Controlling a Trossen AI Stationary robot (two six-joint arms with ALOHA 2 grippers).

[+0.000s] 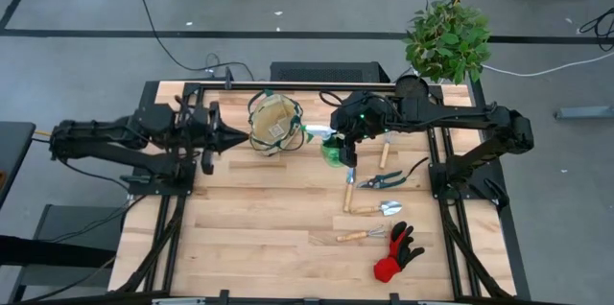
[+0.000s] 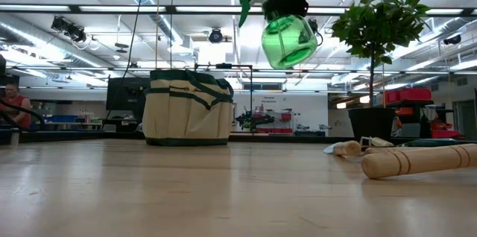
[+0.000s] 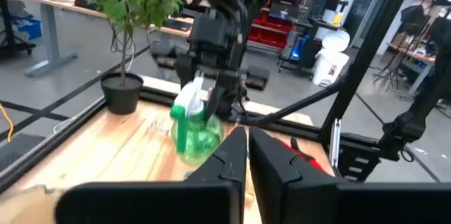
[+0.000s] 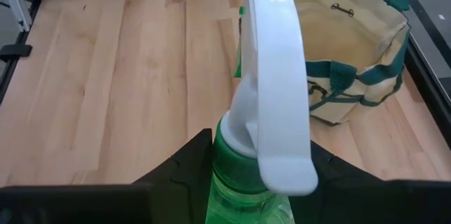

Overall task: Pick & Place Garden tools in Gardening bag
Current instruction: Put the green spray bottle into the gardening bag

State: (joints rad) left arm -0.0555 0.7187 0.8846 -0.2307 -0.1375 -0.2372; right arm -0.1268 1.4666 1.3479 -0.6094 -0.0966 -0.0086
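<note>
My right claw (image 1: 343,147) grips the green spray bottle (image 2: 289,39) by its neck, holding it high off the bench (image 1: 269,219) so it can clear the rim of the tan bag (image 1: 274,123) just beside it. My left claw (image 1: 240,136), pinched shut and empty, waits at the bag's other side.

The green spray bottle (image 1: 333,151) with its white trigger head hangs in the air, clear of the table, just beside the tan gardening bag (image 1: 272,123), which stands upright and open. The pruning shears (image 1: 382,180), four wooden-handled tools (image 1: 374,208) and the red-and-black glove (image 1: 397,253) lie on the wood.
</note>
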